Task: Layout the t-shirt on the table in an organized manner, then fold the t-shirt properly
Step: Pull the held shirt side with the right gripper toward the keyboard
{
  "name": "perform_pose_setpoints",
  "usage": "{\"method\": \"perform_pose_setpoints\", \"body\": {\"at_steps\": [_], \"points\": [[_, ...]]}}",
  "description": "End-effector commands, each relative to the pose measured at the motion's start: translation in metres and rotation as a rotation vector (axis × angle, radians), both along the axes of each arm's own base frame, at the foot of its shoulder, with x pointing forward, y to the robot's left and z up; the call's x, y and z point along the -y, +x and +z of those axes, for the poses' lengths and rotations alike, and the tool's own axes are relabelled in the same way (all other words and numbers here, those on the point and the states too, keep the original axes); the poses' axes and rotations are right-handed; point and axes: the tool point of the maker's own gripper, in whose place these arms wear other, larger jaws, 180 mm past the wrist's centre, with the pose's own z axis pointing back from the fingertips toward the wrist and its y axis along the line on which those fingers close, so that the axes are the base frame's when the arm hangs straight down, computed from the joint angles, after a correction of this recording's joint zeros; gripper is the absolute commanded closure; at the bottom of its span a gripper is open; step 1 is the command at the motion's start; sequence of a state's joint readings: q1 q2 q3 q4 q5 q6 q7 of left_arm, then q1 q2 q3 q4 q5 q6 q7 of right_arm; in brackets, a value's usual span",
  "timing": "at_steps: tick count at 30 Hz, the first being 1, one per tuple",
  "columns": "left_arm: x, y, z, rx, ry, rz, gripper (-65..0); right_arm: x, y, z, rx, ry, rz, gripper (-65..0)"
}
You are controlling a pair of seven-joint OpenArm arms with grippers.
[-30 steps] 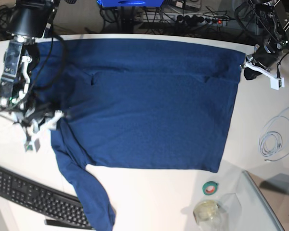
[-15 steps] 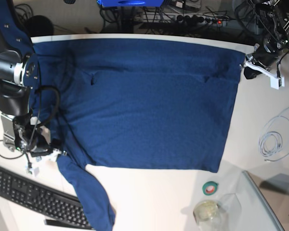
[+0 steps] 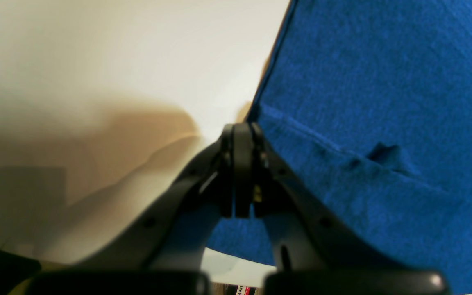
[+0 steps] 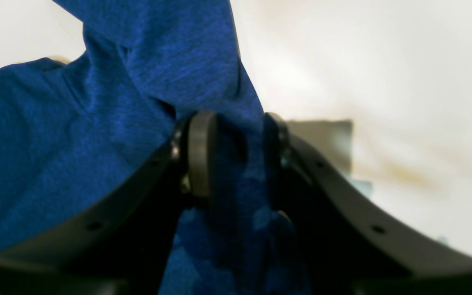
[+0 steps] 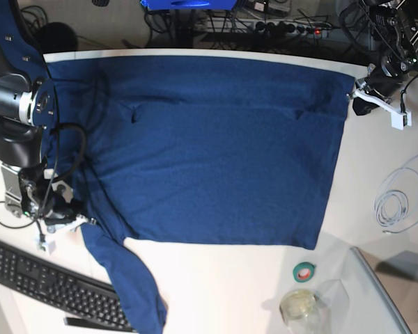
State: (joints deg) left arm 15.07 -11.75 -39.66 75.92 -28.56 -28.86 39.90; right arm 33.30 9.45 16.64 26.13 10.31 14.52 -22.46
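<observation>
The dark blue t-shirt (image 5: 209, 146) lies spread across the white worktop (image 5: 376, 174) with one sleeve trailing toward the keyboard (image 5: 49, 285), the left pincer (image 3: 242, 135) pressed together at its corner edge, the right pincer (image 4: 232, 155) partly spread around a bunched fold of sleeve fabric.

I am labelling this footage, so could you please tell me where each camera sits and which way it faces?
Base: overhead, facing down on the table and t-shirt; both arms show.
Left wrist: behind the left gripper, shut beside the shirt's edge.
Right wrist: behind the right gripper, jaws straddling bunched fabric.
All three share the t-shirt.
</observation>
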Motion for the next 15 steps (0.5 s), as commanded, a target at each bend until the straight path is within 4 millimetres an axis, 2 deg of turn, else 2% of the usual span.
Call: {"method": "perform_pose_setpoints", "body": {"at_steps": [1,6,11,13,15], "points": [[-0.008,0.009,0.012,0.041,0.021,-0.004,0.0,0.006,0.02,0.021,0.064,-0.005,-0.008,-18.8],[-0.008,0.008,0.011,0.039,0.021,-0.004,0.0,0.007,0.022,0.022,0.08,-0.007,-0.015,-26.7],[-0.008,0.007,0.011,0.038,0.023,-0.005,0.0,0.006,0.015,0.009,0.066,0.004,-0.031,-26.3],[-0.008,0.007,0.011,0.038,0.023,-0.005,0.0,0.006,0.017,0.01,0.08,0.002,-0.034,-23.3],[-0.008,0.007,0.011,0.036,0.023,-0.005,0.0,0.006,0.017,0.01,0.081,0.001,-0.035,-15.5]]}}
